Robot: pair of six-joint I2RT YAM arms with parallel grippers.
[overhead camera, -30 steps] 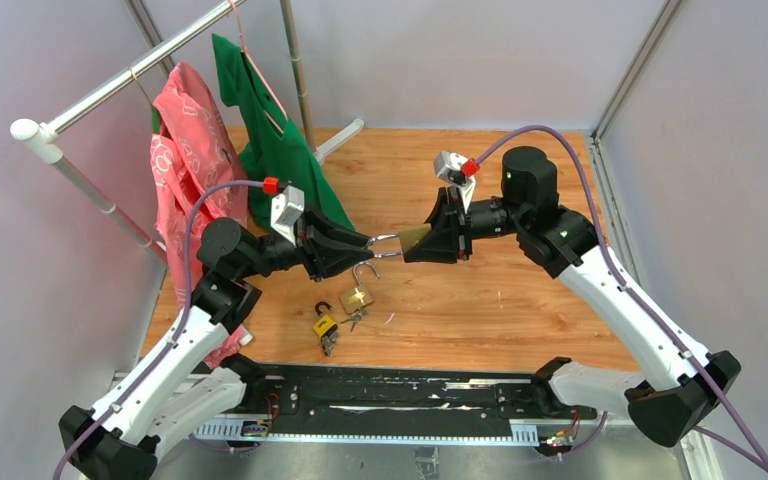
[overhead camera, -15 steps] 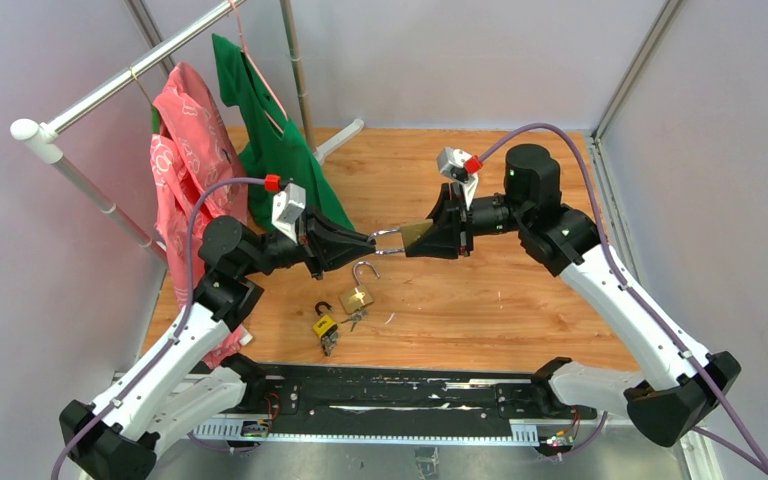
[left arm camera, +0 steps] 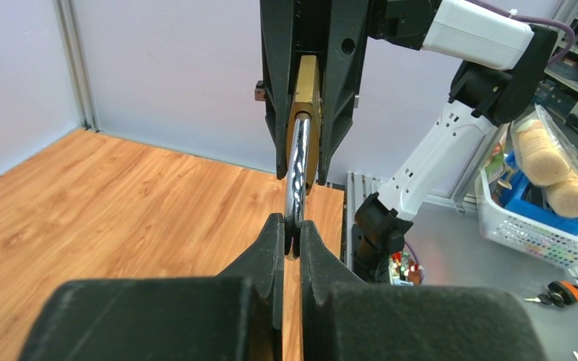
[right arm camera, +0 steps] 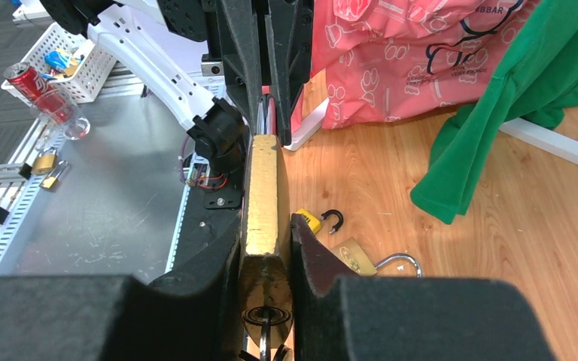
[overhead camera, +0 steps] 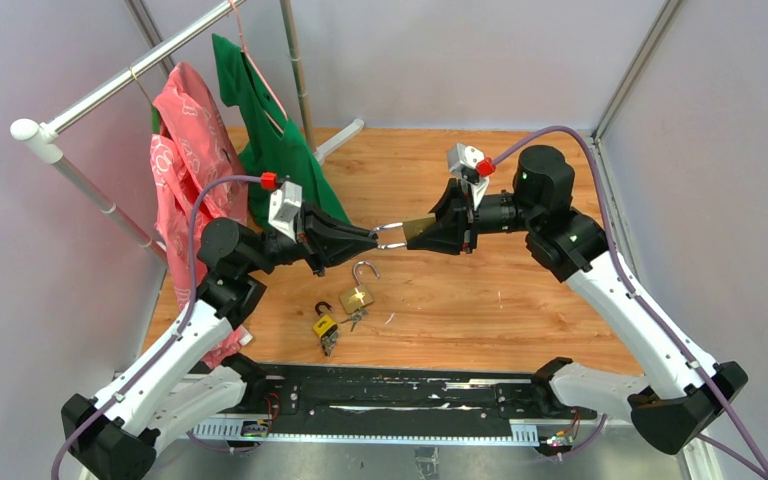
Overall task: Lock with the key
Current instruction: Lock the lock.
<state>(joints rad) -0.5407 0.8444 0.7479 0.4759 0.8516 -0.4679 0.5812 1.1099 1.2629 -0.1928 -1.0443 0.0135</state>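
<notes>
padlock (overhead camera: 418,232) hangs in mid-air above the table (overhead camera: 520,290), its brass body pinched by the right gripper (overhead camera: 442,232) and its shackle (left arm camera: 297,177) clamped in the closed left gripper (overhead camera: 372,238), so pressing the shackle home and turning what looks like the key (right arm camera: 265,335) seem left to do.

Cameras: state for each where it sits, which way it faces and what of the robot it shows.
Top external: above and behind the bases, looking down at the table; both arms show, left gripper and right gripper facing each other at the padlock.
Left wrist: on the left arm, looking along its own fingers toward the right arm; they pinch the shackle.
Right wrist: on the right arm, looking along its own fingers toward the left arm, over the padlock.
Shared: both wrist views show the padlock and the opposite gripper.
</notes>
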